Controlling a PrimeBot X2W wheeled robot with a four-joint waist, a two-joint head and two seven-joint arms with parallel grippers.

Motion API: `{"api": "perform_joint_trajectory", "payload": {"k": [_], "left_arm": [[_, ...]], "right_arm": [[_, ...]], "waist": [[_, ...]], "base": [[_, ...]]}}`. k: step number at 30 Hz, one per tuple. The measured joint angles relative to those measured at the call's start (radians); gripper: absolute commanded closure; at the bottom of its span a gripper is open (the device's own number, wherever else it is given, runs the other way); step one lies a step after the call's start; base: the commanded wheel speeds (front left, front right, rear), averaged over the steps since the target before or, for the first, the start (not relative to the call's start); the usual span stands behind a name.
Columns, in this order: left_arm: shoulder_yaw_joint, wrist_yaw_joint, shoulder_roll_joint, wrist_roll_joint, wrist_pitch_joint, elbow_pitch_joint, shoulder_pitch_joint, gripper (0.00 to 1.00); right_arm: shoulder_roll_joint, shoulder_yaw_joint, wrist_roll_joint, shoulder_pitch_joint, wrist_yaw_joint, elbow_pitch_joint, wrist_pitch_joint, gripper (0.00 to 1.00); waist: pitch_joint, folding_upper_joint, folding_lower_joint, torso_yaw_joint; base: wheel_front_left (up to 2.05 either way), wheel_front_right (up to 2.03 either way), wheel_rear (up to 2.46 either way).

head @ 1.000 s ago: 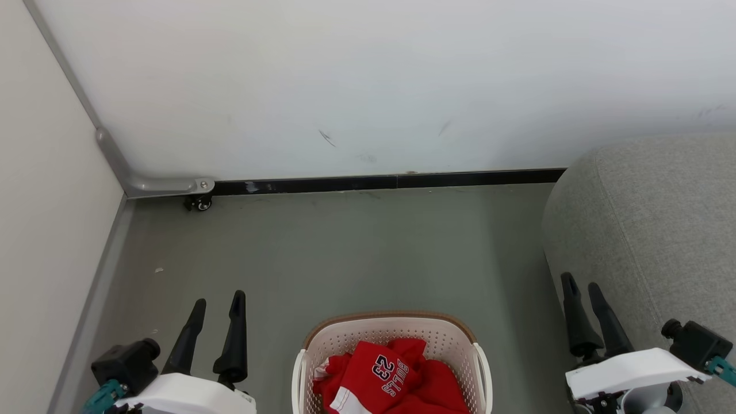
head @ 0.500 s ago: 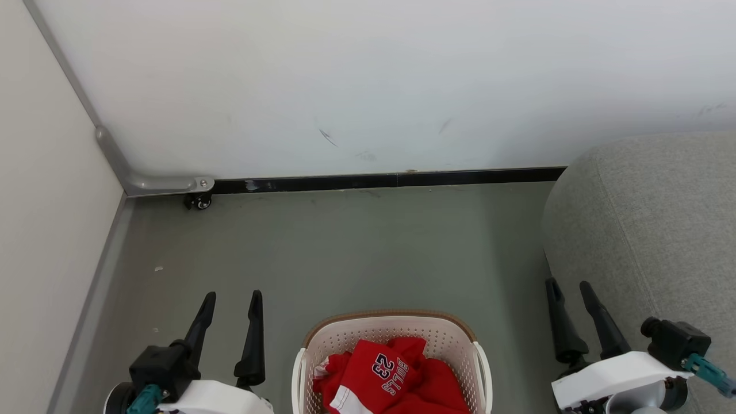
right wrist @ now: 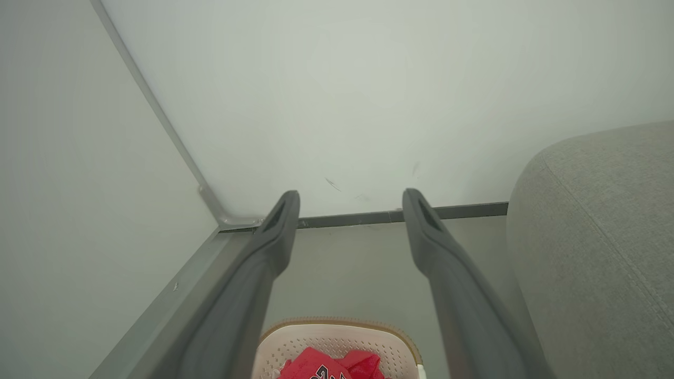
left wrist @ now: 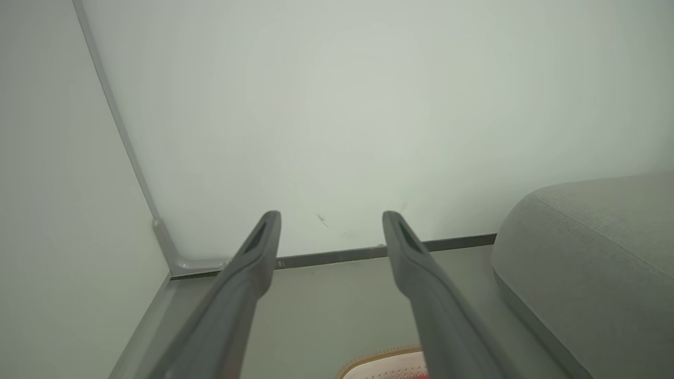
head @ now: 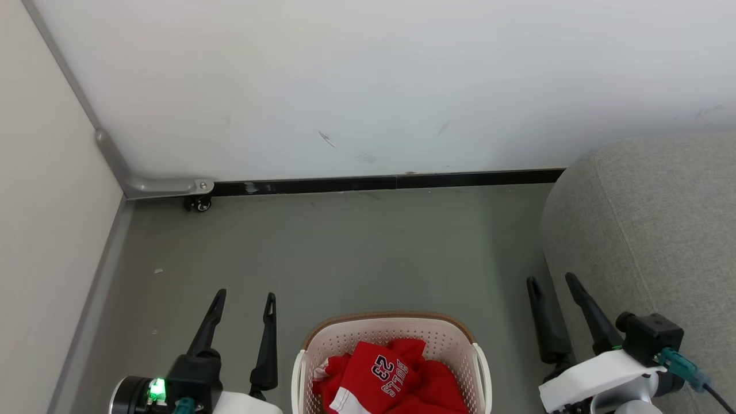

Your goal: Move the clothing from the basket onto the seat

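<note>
Fingers on both arms stand spread wide, gripping nothing. Left fingers: two long, dark, matte tapering prongs, low left in the head view, over floor. Right fingers: same shape, low right, close beside the sofa's rounded flank.

Between the two pairs, nearest the robot: cream-white plastic laundry basket with perforated walls, rounded corners and a brown textured rim. Inside it, crumpled soft red clothing. The jersey lies on top, with dark "BULLS 23" lettering and white trim at one edge; plainer red fabric is bunched around it.

Right of the basket: large grey woven-fabric sofa, padded, with rounded edges and one visible seam.

Smooth dull grey-green floor, a few pale specks.

Farther back: glossy black baseboard strip at the foot of a smooth white wall with faint scuffs. Far left corner: curved grey metal bracket, small black caster beneath.
</note>
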Motion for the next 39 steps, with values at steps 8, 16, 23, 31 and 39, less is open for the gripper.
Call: {"api": "perform_joint_trajectory", "payload": {"k": [8, 16, 23, 31, 39], "left_arm": [[0.013, 0.036, -0.012, 0.06, -0.021, 0.026, 0.006, 0.0], [0.041, 0.055, -0.014, 0.056, -0.021, 0.068, 0.017, 0.0], [0.046, 0.067, -0.014, 0.047, -0.021, 0.099, 0.017, 0.0], [0.054, 0.076, -0.014, 0.047, -0.021, 0.116, 0.017, 0.0], [0.058, 0.078, -0.014, 0.043, -0.021, 0.121, 0.016, 0.0]], "right_arm": [[0.0, 0.006, -0.078, 0.0, 0.0, 0.006, -0.015, 0.0], [0.0, 0.005, -0.078, 0.0, 0.0, 0.012, -0.015, 0.0], [0.001, -0.016, -0.079, 0.0, 0.0, 0.018, -0.016, 0.0], [0.001, -0.025, -0.086, 0.001, 0.0, 0.019, -0.016, 0.0], [0.002, -0.016, -0.076, 0.001, 0.0, 0.02, -0.016, 0.0]], "waist": [[-0.005, 0.0, 0.0, 0.001], [-0.012, 0.0, -0.0001, 0.001], [-0.017, 0.0, -0.0001, 0.0], [-0.018, 0.0, -0.0002, -0.001], [-0.019, 0.0, -0.0002, -0.001]], "base": [[0.0, 0.0, 0.0], [0.0, 0.0, 0.0], [0.0, 0.0, 0.0], [0.0, 0.0, 0.0], [0.0, 0.0, 0.0]]}}
